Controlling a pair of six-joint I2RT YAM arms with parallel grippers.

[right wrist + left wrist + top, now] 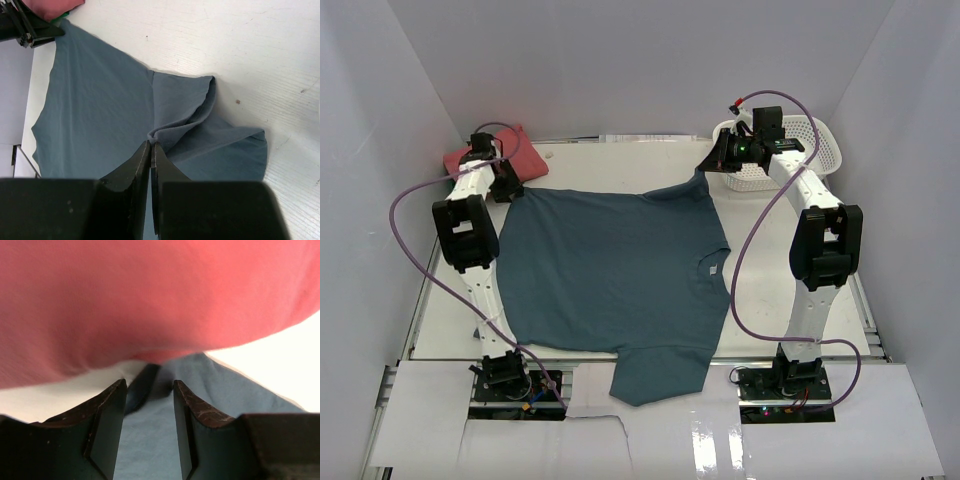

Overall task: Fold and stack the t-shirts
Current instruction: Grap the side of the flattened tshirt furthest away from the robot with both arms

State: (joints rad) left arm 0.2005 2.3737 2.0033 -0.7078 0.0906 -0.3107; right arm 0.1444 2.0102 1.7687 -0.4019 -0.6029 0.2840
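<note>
R pincer (151, 144) tight on teal tee (610, 270), L pincer (149, 386) part-wide by red tee (150, 290); white tabletop (250, 40), grey walls (620, 60).

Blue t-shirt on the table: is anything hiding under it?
The blue t-shirt lies spread on the white table, which shows around it. Anything beneath the cloth is covered, so I cannot tell.
</note>
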